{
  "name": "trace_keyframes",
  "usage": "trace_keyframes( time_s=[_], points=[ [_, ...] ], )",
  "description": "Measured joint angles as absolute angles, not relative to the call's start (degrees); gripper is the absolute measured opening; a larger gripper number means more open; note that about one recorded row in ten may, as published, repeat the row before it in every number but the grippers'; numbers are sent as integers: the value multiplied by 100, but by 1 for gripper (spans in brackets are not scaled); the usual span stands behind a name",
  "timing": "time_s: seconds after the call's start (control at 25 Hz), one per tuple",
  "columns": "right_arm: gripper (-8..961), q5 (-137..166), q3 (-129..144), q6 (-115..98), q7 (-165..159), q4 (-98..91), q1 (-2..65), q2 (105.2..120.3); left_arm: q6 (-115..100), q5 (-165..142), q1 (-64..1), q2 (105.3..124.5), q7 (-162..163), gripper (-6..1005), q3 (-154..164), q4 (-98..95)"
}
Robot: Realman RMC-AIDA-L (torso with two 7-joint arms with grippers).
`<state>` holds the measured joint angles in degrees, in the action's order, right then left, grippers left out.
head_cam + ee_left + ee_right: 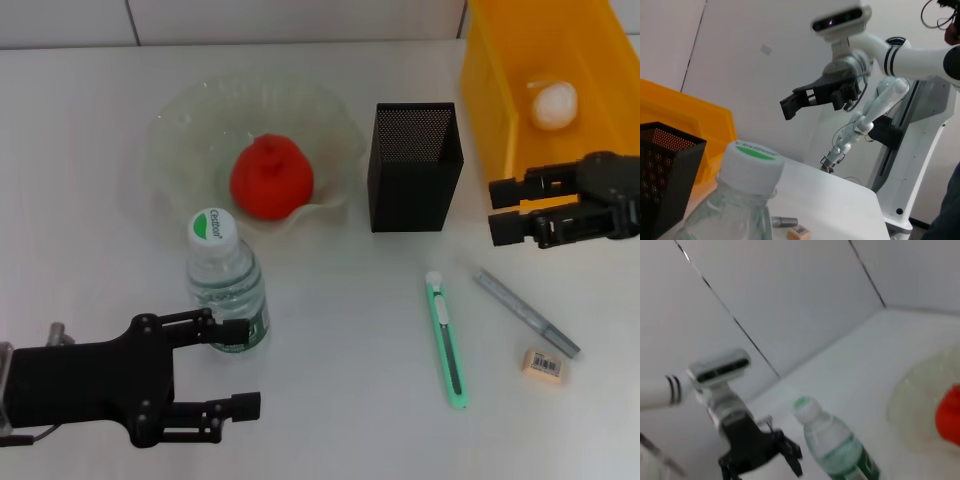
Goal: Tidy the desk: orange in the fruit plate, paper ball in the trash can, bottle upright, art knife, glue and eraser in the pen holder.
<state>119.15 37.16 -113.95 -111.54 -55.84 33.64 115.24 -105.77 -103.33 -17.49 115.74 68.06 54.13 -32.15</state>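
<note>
Orange (271, 179) already in fruit plate (190, 120), toward far left of counter (340, 330). Paper ball (553, 105) inside trash can (500, 80) at far right corner. Bottle (226, 285) upright near left front, just in front of plate rim. Pen holder (415, 167) mid-counter between plate and can, apparently empty as far as visible. Glue (446, 341), art knife (526, 313) and eraser (544, 363) lying flat on right front area, well apart from holder, eraser just beside glue's near end. Left gripper (237, 363) released, jaws spread; upper finger raised in front of bottle, lower finger clear of it. Right gripper (515, 209) released, empty, hovering at trash can's near wall, above the three small items. Judged remaining: knife, glue, eraser into holder. Risks: left finger dragging sideways on withdrawal, toppling bottle toward plate; thin flat glue and knife slipping or skidding under a shallow pinch; eraser nudged while reaching for glue, given closeness; long stick catching holder rim if tilted on entry, tipping the light mesh box.
</note>
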Motion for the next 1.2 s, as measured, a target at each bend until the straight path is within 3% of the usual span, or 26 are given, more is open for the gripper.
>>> trace_keyframes(
  time_s=[0.36, 0.84, 1.2],
  points=[
    [752, 13361, 5182, -11540, -14487, -7239, 4402, 11482, -10259, -10416, -1842, 11734, 6705, 800, 5456, -3204],
    [749, 15569, 6473, -11035, -16046, -7553, 4871, 11930, -10199, -10430, -1949, 11792, 6750, 800, 5469, -3048],
    [723, 16045, 7476, -10353, -16829, -7424, 4812, 11949, -10230, -10433, -2029, 11829, 6772, 799, 5627, -3041]
  ],
)
